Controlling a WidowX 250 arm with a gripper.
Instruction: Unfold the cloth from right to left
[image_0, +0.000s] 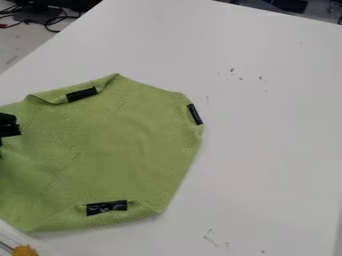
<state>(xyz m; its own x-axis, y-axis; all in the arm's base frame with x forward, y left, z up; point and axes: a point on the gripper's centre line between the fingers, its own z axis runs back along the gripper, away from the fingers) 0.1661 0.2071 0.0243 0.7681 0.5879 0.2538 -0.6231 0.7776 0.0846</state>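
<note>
Fingers (11, 131) at green cloth (120, 145), orange tuft (25, 250) nearby, cables (49, 22) beyond

Lab or workroom, I'd say from here: scuffed white table (267, 150), tangled black cables (48, 23) and dark gear (70, 4) beyond its left edge

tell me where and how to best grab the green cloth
I'd pinch the green cloth at its turned-in near edge, beside the black tape there, coming down from above. That edge seems to curl over into a slim flap, which should give more to grip than the broad middle, which lies nearly flat on the table.
</note>
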